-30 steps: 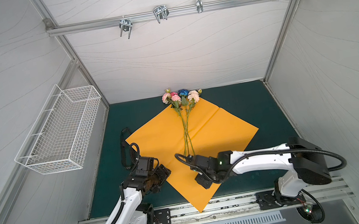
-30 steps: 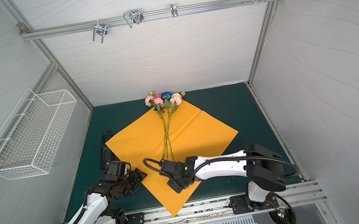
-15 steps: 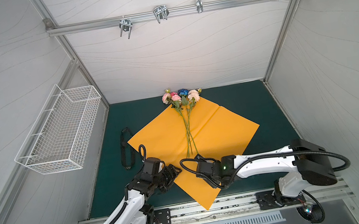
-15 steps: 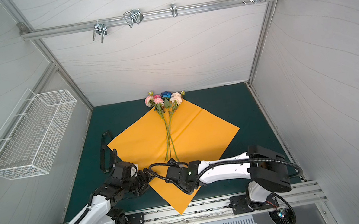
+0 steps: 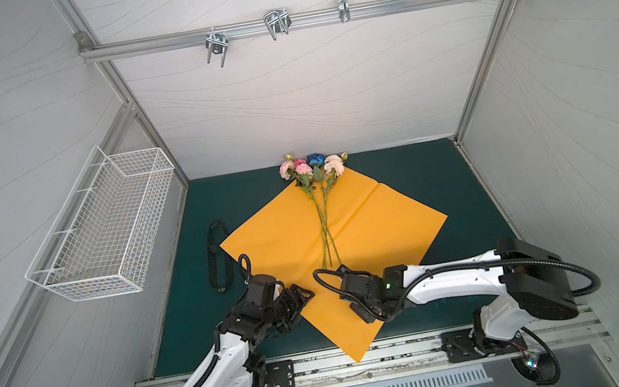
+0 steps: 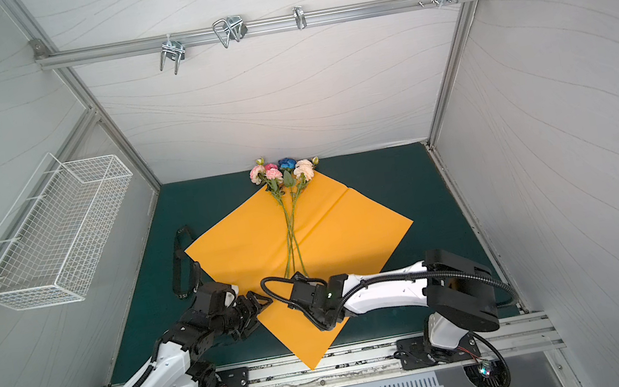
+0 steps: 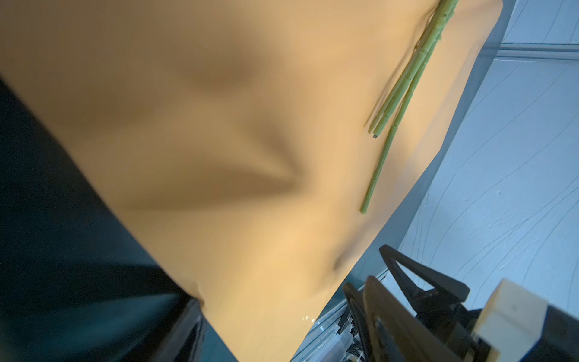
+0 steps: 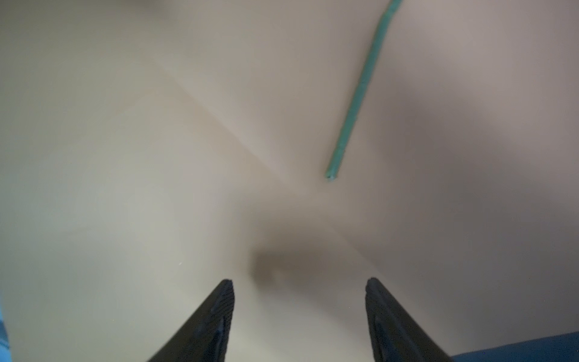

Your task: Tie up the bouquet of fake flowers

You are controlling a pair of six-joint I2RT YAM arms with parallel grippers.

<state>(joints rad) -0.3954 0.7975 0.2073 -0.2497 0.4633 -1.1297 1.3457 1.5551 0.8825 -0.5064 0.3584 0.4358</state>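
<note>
Orange paper (image 5: 383, 229) lies as a diamond on the dark green counter (image 5: 421, 168), its near corner hanging past the counter's front edge. The bouquet of fake flowers (image 5: 316, 178) rests along the sheet's middle. Its pink, peach and blue heads poke past the sheet's far corner onto the green. Its thin stems (image 5: 327, 234) run down to about the sheet's centre, crossing near their ends. In both top views the right tool overlaps the bunch's stem ends.

A black ribbon (image 5: 221, 289) lies on the counter just off the sheet's left corner.

The left tool (image 5: 300, 301) sits at the sheet's lower left edge with its jaws spread wide; whether a finger touches the paper I cannot tell. The right tool (image 5: 362, 310) hovers over the sheet's near half, its fingers just short of the stem ends. Its wrist view shows both fingers (image 8: 219, 310) well apart with only bare paper between them and one stem tip (image 8: 332, 174) ahead. The left wrist view shows the paper rippled with soft shadows.
</note>
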